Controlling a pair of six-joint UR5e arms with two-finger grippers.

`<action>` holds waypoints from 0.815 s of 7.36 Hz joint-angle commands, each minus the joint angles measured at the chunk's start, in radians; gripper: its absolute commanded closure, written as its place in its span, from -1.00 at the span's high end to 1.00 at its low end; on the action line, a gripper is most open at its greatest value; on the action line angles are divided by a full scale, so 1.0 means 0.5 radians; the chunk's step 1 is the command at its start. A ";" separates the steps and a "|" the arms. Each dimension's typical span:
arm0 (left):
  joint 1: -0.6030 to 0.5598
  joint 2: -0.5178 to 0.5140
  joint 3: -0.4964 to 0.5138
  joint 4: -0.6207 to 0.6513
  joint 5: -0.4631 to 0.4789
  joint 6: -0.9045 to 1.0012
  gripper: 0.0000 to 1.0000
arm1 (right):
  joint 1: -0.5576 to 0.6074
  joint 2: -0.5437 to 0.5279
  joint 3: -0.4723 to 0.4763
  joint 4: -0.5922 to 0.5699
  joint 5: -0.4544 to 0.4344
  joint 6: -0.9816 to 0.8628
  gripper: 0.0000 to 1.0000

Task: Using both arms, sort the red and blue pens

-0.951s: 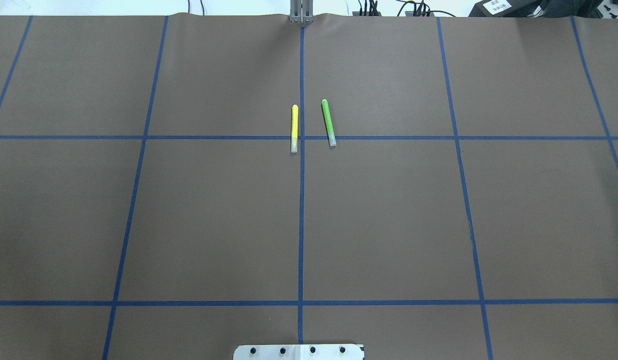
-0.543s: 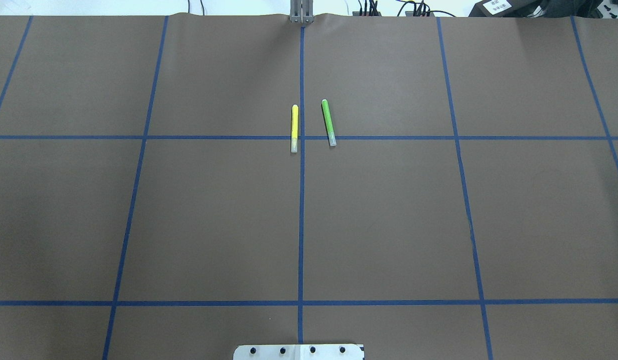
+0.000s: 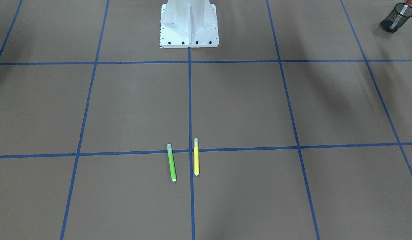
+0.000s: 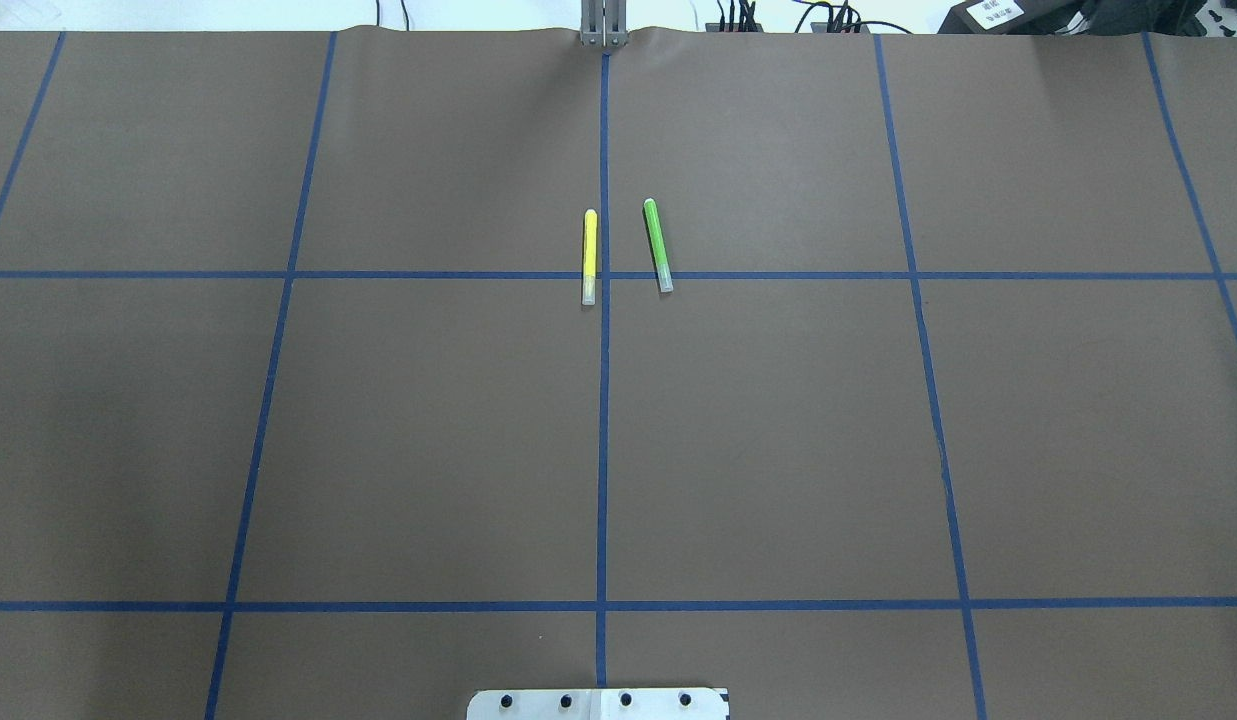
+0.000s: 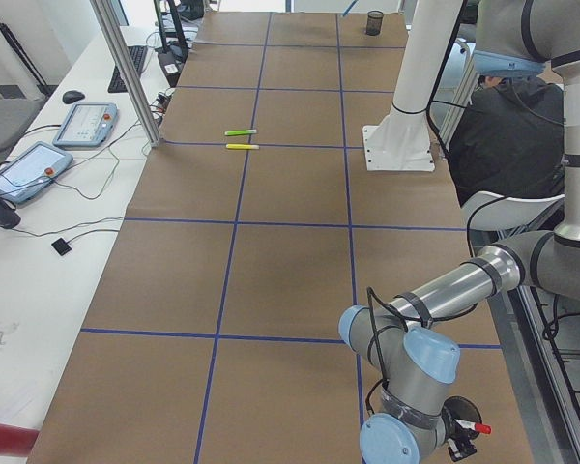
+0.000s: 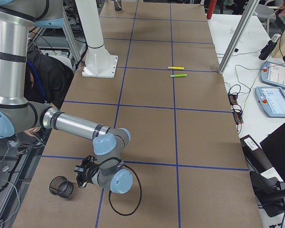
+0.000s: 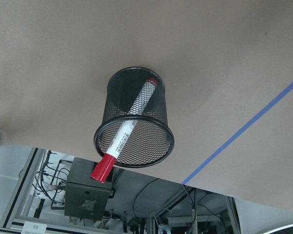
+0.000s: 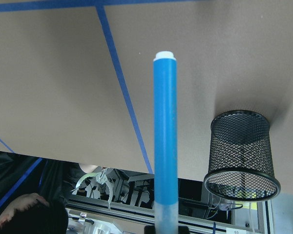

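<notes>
The red-capped white marker (image 7: 132,124) stands slanted in a black mesh cup (image 7: 158,141) on the brown table, cap sticking out past the rim; that cup (image 3: 394,20) sits at the table's left end. No fingers show in the left wrist view. My left gripper (image 5: 456,440) hangs low by the near table edge, and I cannot tell whether it is open or shut. My right gripper (image 6: 83,175) holds the blue pen (image 8: 165,136), white tip pointing away, beside a second mesh cup (image 8: 239,146) that looks empty.
A yellow pen (image 4: 589,255) and a green pen (image 4: 658,245) lie side by side near the centre line at the far middle of the table. The robot's white base (image 3: 189,25) stands at the near edge. Tablets and cables (image 5: 82,126) lie beyond the far edge.
</notes>
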 commanded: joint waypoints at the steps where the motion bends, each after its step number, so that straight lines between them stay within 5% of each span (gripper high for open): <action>1: 0.000 -0.127 -0.040 -0.005 -0.014 0.006 1.00 | 0.182 -0.041 -0.001 -0.008 -0.212 -0.003 -1.00; 6: 0.003 -0.208 -0.196 0.002 -0.185 0.006 1.00 | 0.478 -0.188 0.002 -0.045 -0.507 0.000 -1.00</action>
